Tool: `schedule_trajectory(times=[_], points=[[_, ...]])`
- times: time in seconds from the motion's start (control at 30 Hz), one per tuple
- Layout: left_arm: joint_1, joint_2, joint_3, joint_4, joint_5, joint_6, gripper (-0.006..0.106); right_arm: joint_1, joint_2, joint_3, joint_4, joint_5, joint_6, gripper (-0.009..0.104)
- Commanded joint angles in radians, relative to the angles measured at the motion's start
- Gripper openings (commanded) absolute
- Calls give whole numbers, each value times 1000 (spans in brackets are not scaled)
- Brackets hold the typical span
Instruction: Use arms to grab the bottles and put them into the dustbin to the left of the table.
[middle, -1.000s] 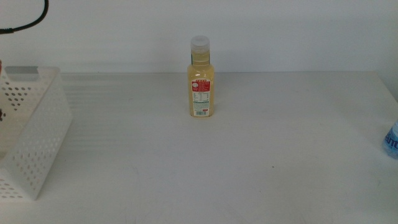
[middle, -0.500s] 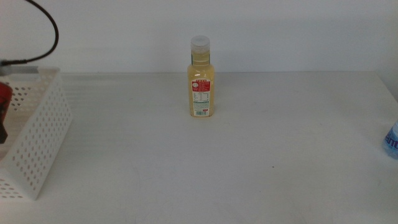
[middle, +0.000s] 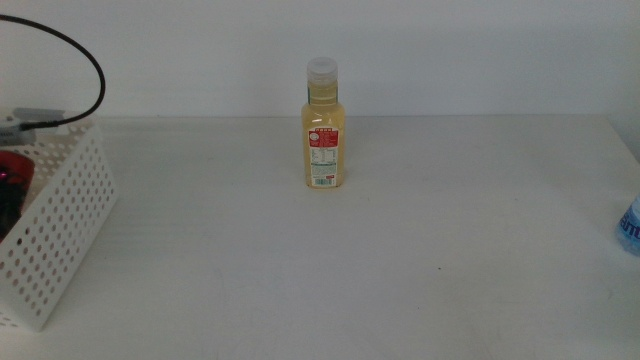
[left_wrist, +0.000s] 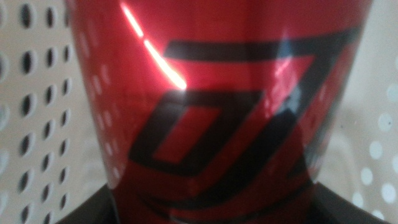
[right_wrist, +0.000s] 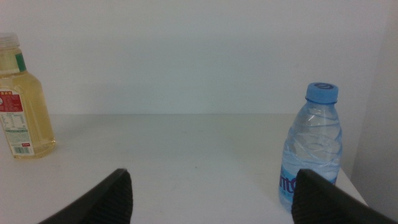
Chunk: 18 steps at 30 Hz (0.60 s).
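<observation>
Can (left_wrist: 211, 112) in dustbin (middle: 60, 230), table (middle: 400, 260) left; juice bottle (middle: 322, 130) centre-back.

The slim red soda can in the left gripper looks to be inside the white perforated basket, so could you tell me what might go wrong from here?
1. The slim red soda can sits close to the white perforated basket wall; it might catch or topple on release.
2. The left gripper is barely visible in the middle view, so its release is hard to check.
3. The small clear blue-capped water bottle stands near the white table edge; the open right gripper could knock it off.
</observation>
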Motion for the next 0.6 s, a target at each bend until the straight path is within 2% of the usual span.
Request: schedule_trajectory(times=[0.0,0.23,0.3,0.4,0.47,0.5,0.53,0.57], points=[[-1,-44,-36,-35,-20,-9,-5,-7,-27,-8,-10,-77,-12,67],[-1,-34,-36,-62,-12,-10,-1,-7,-27,-8,-10,-77,-12,67],[-1,-34,-36,-76,-13,-10,5,-7,-27,-8,-10,-77,-12,67],[-1,-34,-36,-80,-13,-10,19,-7,-27,-8,-10,-77,-12,67],[-1,-34,-36,-79,-9,-10,34,-7,-27,-8,-10,-77,-12,67],[-1,-34,-36,-79,-9,-10,49,-7,-27,-8,-10,-77,-12,67],[-1,-34,-36,-74,-1,-10,76,-7,-27,-8,-10,-77,-12,67],[-1,-34,-36,-68,2,-10,84,-7,-27,-8,-10,-77,-12,67]])
